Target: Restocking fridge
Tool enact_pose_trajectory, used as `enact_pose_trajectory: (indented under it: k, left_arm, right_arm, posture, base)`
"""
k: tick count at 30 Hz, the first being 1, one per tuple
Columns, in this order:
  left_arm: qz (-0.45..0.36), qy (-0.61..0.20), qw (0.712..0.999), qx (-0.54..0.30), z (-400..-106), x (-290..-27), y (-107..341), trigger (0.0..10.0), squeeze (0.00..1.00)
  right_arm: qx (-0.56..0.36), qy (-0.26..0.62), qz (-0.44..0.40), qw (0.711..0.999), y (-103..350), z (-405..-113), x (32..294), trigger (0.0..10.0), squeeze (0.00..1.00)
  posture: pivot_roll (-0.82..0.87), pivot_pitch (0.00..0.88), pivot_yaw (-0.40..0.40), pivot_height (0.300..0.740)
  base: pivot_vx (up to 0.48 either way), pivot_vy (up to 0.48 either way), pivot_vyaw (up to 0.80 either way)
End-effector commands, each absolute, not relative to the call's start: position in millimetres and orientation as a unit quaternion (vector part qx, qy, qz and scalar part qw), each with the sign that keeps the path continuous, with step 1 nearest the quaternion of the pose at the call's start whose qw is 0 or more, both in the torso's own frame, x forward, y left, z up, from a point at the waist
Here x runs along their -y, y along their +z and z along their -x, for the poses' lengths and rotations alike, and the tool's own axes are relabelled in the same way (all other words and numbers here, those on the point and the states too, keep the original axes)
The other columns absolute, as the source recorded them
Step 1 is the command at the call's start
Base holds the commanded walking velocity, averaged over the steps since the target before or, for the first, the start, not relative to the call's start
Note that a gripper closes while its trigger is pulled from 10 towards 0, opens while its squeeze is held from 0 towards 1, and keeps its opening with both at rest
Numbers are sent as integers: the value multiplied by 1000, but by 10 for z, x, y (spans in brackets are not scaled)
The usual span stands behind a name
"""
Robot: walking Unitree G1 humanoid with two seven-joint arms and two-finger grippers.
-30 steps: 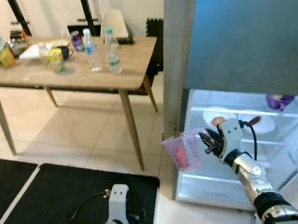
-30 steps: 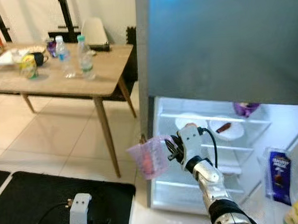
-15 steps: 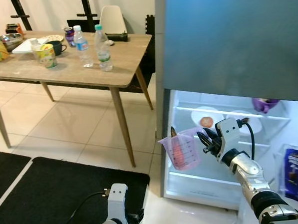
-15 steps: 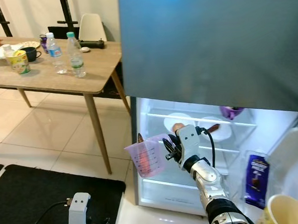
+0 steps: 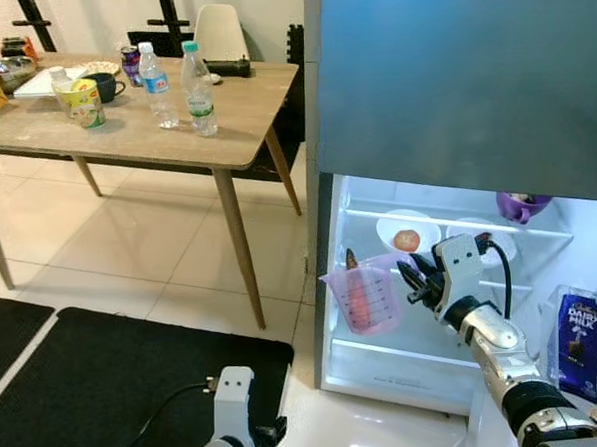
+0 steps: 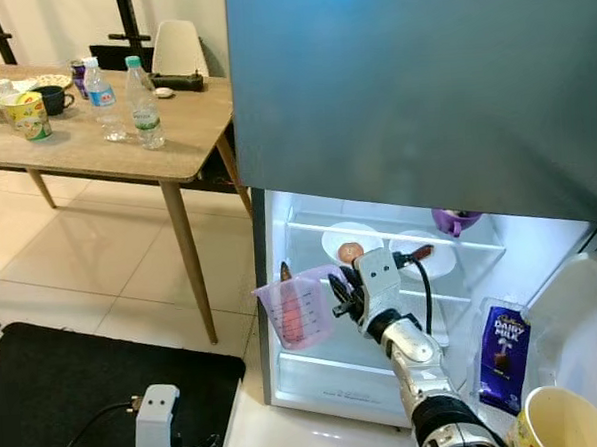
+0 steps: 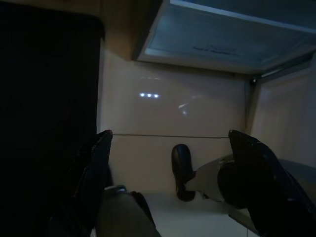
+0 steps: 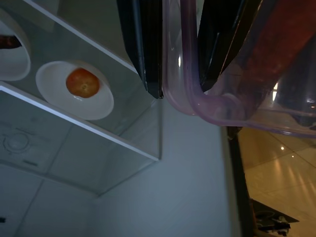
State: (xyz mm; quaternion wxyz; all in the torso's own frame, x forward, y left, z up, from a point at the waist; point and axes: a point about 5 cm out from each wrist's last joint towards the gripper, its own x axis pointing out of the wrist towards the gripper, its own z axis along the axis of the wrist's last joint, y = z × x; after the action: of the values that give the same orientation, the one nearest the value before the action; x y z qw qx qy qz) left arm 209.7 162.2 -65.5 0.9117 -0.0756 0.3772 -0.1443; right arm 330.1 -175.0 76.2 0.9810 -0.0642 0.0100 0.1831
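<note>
My right gripper (image 5: 415,279) is shut on the rim of a translucent pink measuring jug (image 5: 364,301) and holds it upright. Something orange stands inside the jug. It hangs in front of the left edge of the open fridge (image 5: 461,305), level with the middle shelf. In the right wrist view the two black fingers (image 8: 143,47) clamp the jug's rim. On the glass shelf beyond lies a white plate with a red-orange fruit (image 8: 82,84). My left gripper (image 7: 170,148) hangs open low over the tiled floor by the fridge's base.
The upper fridge shelf carries a second plate (image 5: 488,242) and a purple cup (image 5: 519,206). A Dairy Milk pack (image 5: 575,327) sits in the open door on the right, with a yellow cup (image 6: 554,422) below. A wooden table (image 5: 124,133) with bottles stands left; a black mat (image 5: 87,385) covers the floor.
The whole picture has shifted left and the fridge interior and door show more, so the camera moved. The jug stays held in my right gripper before the fridge.
</note>
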Motion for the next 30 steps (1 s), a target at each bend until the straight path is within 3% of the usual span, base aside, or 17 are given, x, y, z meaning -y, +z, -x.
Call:
enact_pose_trajectory:
  k: [1,15,30]
  left_arm:
    - [75,-144,911,-380,-2091,-1606,-662,10000,0]
    - [76,-145,910,-381,-2072,-1596,-672,10000,0]
    - [75,-141,911,-381,-2072,-1622,-670,10000,0]
  right_arm:
    - [-9,173,70,982,762,-3301,1781,10000,0]
    - [-78,128,63,987,496,-3202,1751,10000,0]
    - [-173,-72,87,978,185,-2931,2365,10000,0]
  posture:
    - [-40,0,-34,740]
    - [-46,0,-39,740]
    - [-48,0,-37,740]
  base:
    - [0,0,0]
    - [0,0,0]
    - [0,0,0]
